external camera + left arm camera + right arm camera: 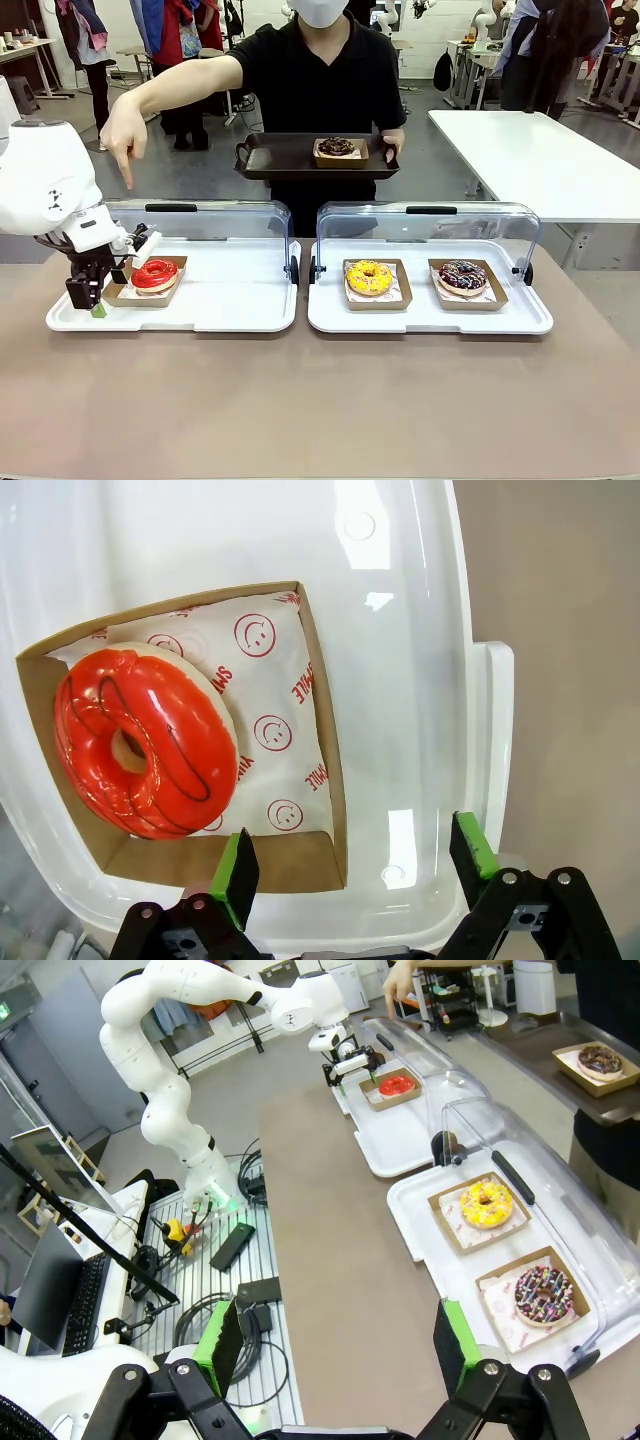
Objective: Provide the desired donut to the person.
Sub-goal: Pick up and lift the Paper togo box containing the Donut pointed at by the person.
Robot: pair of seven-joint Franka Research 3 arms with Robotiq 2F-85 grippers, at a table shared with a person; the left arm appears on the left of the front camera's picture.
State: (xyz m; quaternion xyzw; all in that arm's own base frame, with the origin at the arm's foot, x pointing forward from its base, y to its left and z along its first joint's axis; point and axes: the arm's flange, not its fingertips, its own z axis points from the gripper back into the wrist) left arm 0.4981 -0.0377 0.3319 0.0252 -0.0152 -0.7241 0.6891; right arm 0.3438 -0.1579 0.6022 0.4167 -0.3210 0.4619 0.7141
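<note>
Sitting at 9 o'clock on the tabletop (320, 400): red donut (154, 273) in a cardboard box (150, 298), on the left white tray (240, 300) under a raised clear lid (220, 222). Hanging low at 8 o'clock of that box with the left fingers (236, 872) released and empty; from the left wrist, one over the box's near edge, the other over bare tray, donut up at 10 o'clock, untouched. Pointing straight down from 10 o'clock above the lid with one hand (125, 135) of the person (320, 90); holding in the other hand (393, 142), at 12 o'clock, a black tray (280, 160) with a boxed chocolate donut (336, 147). Lying at 3 o'clock on the right white tray (420, 318): yellow donut (369, 277) and sprinkled donut (462, 275), each boxed. Held high, well apart from the trays, with the right fingers (222, 1345) likewise spread, gripping nothing.
</note>
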